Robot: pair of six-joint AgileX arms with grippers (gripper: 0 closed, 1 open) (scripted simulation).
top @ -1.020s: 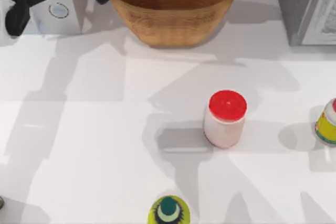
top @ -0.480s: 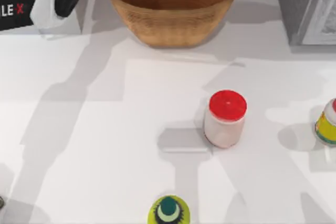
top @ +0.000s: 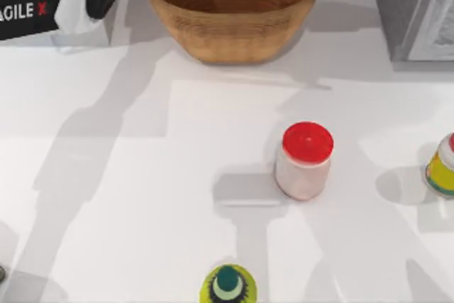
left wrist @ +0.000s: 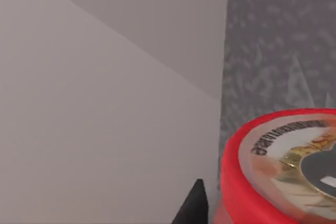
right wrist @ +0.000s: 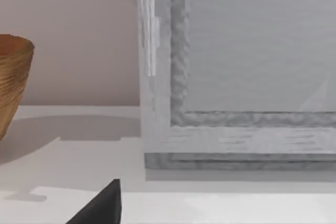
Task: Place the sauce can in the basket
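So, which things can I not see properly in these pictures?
- Sauce can: left wrist view, cut off by the picture's edges; what holds it cannot be told.
- Basket: top view, far rim cut off by the upper edge.
- Yellow-labelled container: top view, cut off by the right edge; its kind is unclear.
- Left arm: top view, far left corner, cut off by the upper edge.

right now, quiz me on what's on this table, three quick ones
1. True or false: the jar lies inside the basket.
2. Which stands nearest the top view's bottom edge? A jar, B bottle, C basket.
3. What colour is the lid on the jar?
Key: 1 false; 2 B; 3 red.
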